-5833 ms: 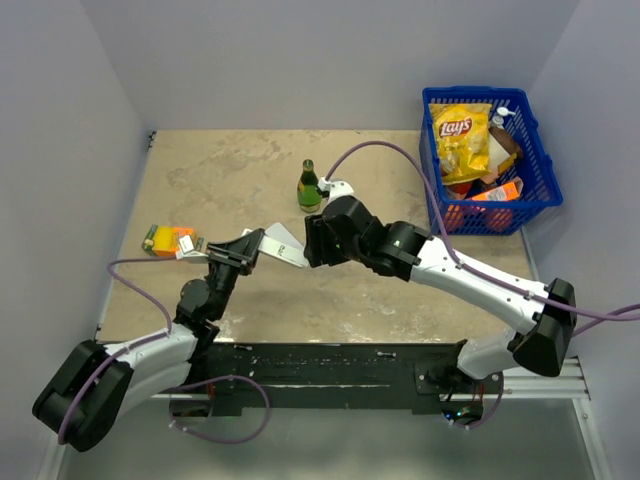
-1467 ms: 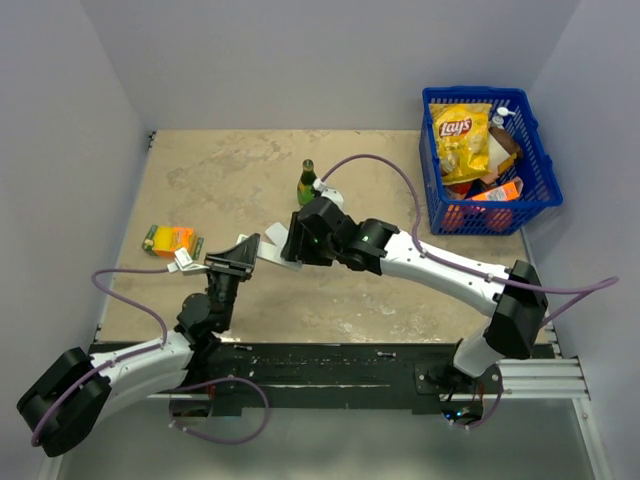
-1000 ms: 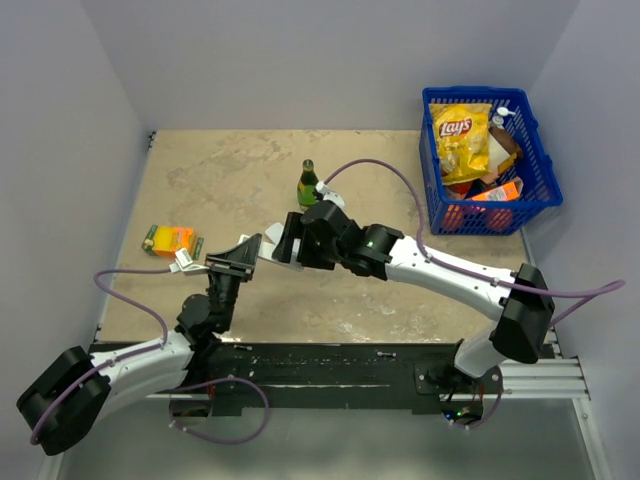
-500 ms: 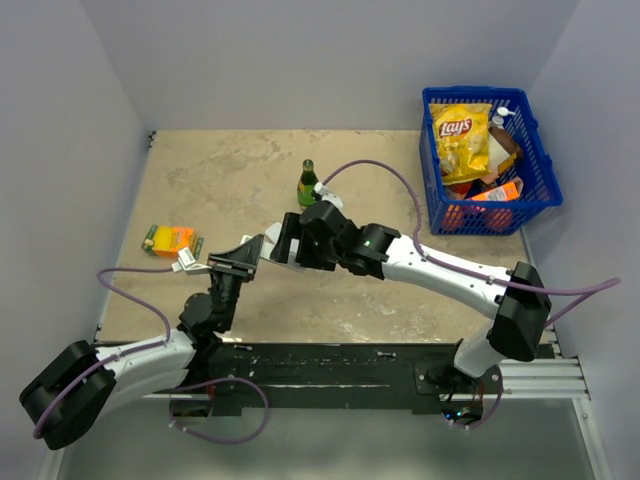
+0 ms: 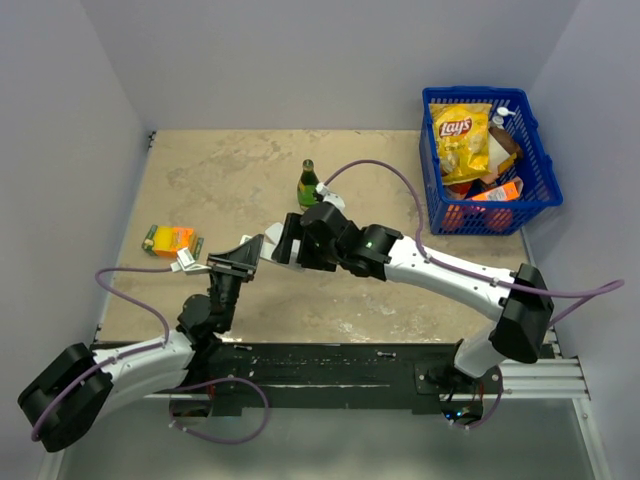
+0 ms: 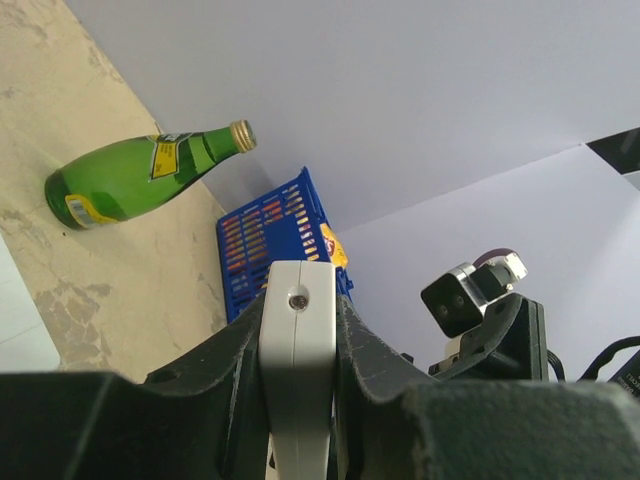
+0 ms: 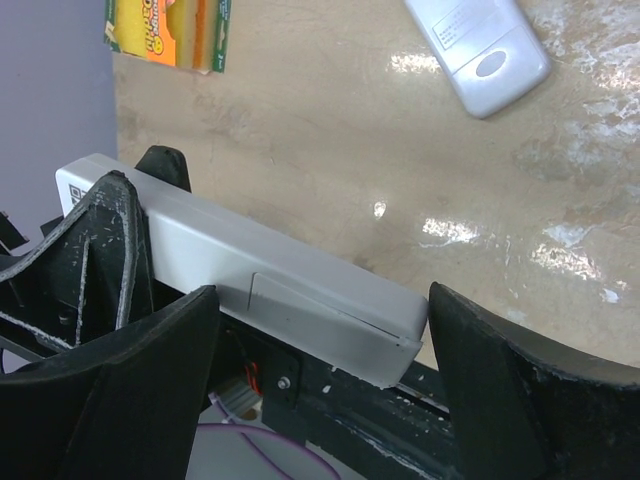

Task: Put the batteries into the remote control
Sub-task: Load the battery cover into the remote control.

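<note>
The remote control [image 5: 262, 250], a long white bar, is held off the table [image 5: 220, 170] by the left gripper [image 5: 240, 262]. In the left wrist view the remote control [image 6: 297, 360] is clamped between the two black fingers [image 6: 240, 370], with its end face and a single screw turned toward the camera.

The right gripper [image 5: 280, 242] is placed at the far end of the remote control. In the right wrist view its fingers [image 7: 120, 400] are spread wide apart, and the end of the remote control [image 7: 290, 295] is seen between them with no contact visible. A rectangular panel seam is seen on the upturned face.

A blue basket [image 5: 483, 93] stands at the far right corner of the table. A yellow chip bag [image 5: 465, 135] is stood upright in it. A white bottle with a white cap [image 5: 505, 114] is set behind the bag, and an orange carton [image 5: 502, 189] in front of it. Something red is seen through the mesh of the near wall, but what it is cannot be told. Part of the basket [image 6: 265, 245] is also caught in the left wrist view.

A green glass bottle [image 5: 308, 187] is stood upright on the table just beyond the right gripper. An orange and yellow pack [image 5: 170, 240] is laid flat near the left edge, and a flat white piece [image 7: 478, 52] with an oval grey spot lies on the table near it.
</note>
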